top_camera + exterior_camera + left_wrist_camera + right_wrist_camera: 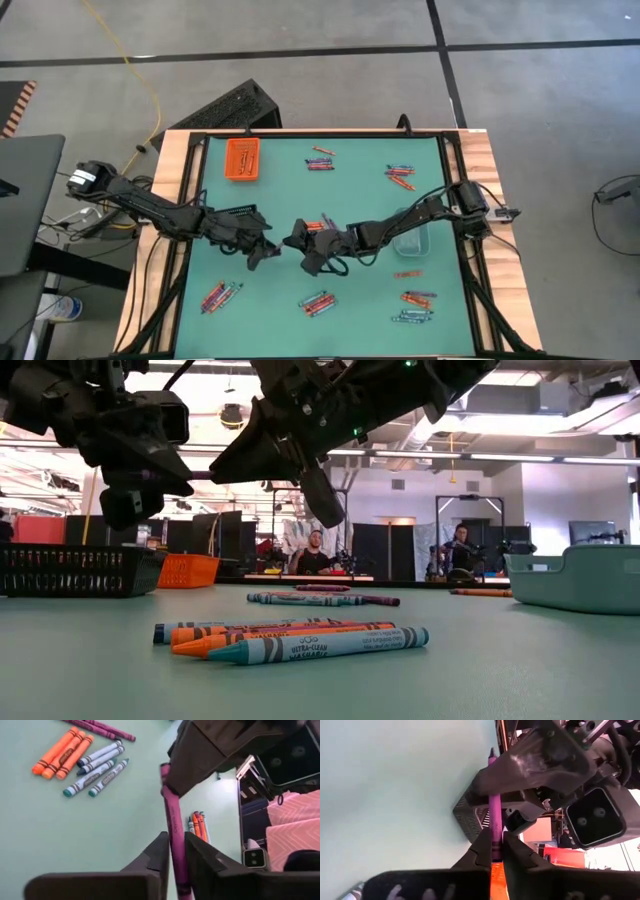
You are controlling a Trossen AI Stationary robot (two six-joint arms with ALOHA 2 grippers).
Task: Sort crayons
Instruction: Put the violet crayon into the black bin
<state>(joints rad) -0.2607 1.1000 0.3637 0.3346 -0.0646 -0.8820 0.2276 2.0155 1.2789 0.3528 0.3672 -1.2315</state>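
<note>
A purple crayon (pixel 170 810) is held in the air between my two grippers at the middle of the table; it also shows in the right wrist view (pixel 493 800). My left gripper (pixel 268 250) and my right gripper (pixel 303 243) face each other, and each is shut on it. Other crayons lie flat on the green mat in small groups: orange and teal ones (pixel 80 760) near the grippers, more at the far side (pixel 320 160) and at the near side (pixel 315 302). My left gripper pinches the purple crayon's shaft (pixel 176 851) between its two fingers. The crayon runs along the fingers and sticks out forward past their tips. It is lifted clear of the mat. My right gripper pinches the same crayon's shaft (pixel 495 847) between its two fingers, at the end away from the pointed tip (pixel 491 754). The crayon runs along the fingers and points toward the left gripper. It is clear of the mat.
An orange tray (pixel 242 160) stands at the far left of the mat. A clear tray (pixel 412 240) stands right of centre under the right arm. A black basket (pixel 232 105) lies on the mat under the left arm. Further crayon groups lie at the near left (pixel 220 295) and near right (pixel 415 305).
</note>
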